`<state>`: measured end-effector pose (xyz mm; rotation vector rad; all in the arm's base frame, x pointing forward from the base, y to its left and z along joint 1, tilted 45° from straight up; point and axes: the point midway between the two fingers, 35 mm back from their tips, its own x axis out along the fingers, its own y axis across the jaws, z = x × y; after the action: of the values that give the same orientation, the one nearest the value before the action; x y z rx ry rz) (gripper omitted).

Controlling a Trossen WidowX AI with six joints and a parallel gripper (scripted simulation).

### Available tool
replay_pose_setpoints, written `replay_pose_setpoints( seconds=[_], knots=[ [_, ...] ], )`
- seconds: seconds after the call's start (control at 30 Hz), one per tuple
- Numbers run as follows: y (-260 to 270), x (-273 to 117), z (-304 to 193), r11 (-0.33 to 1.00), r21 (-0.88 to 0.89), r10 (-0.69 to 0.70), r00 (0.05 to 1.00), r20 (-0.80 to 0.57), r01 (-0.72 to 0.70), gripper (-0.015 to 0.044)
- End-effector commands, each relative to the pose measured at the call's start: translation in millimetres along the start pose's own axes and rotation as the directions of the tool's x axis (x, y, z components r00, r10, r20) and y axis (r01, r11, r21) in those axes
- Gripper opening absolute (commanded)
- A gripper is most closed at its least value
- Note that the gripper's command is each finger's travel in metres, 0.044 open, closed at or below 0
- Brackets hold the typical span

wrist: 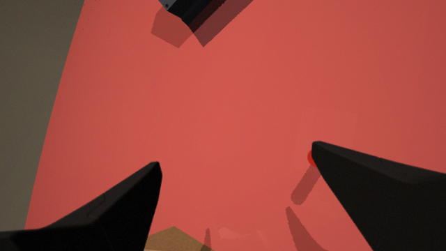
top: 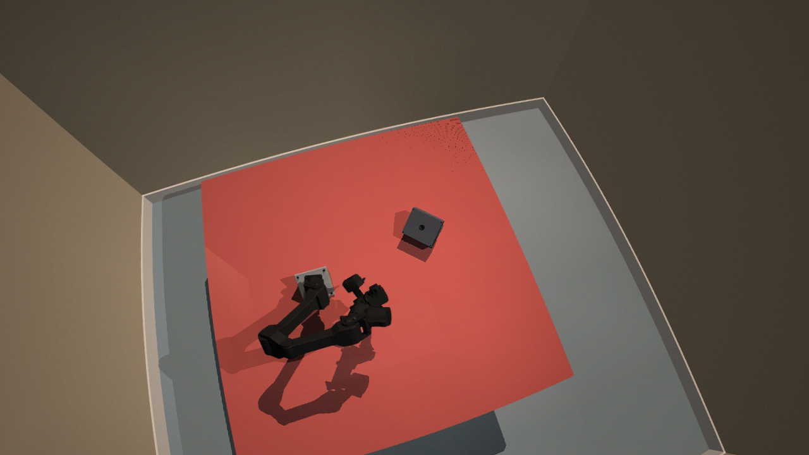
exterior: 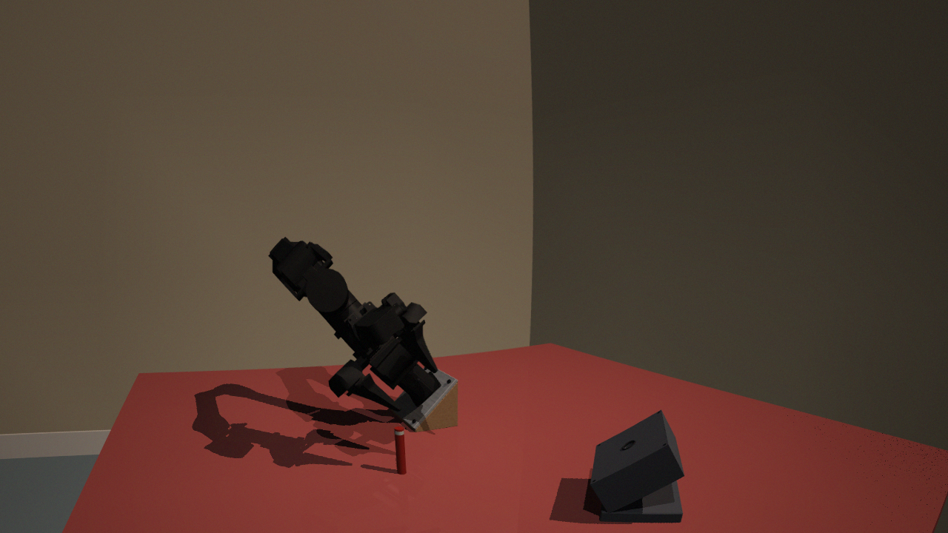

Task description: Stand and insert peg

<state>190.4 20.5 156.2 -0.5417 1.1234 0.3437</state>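
Red tabletop (top: 452, 316) (exterior: 517, 397) (wrist: 223, 87) lies beneath my gripper (exterior: 414, 391) (wrist: 237, 153), its fingers spread wide with nothing between them. Near one fingertip in the wrist view, the peg (exterior: 400, 454) (wrist: 309, 158) stands upright, banded end up, released. Standing looks done to me; regrasping, inserting and backing away remain. Farther out, the sloped panel (top: 432, 229) (exterior: 639, 457) (wrist: 171, 4) waits, its hole (top: 421, 227) (exterior: 626, 444) unfilled.
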Motion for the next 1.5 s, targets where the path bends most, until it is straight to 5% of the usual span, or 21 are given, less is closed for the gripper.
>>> replay_pose_setpoints(
  seconds=[0.0,0.57,0.73,1.47],
  knots=[
    [-2.9,3.6,-3.5,0.999,0.012,-0.034,0.992,-0.124,0.035,0.0440],
    [-19.9,4.2,5.4,0.934,-0.169,-0.358,0.795,-0.490,0.316,0.0440],
    [-23.2,2.3,17.3,0.882,-0.262,-0.471,0.721,-0.508,0.392,0.0440],
    [-34.0,18.2,6.9,0.877,-0.212,-0.476,0.718,-0.508,0.432,0.0440]
  ],
)
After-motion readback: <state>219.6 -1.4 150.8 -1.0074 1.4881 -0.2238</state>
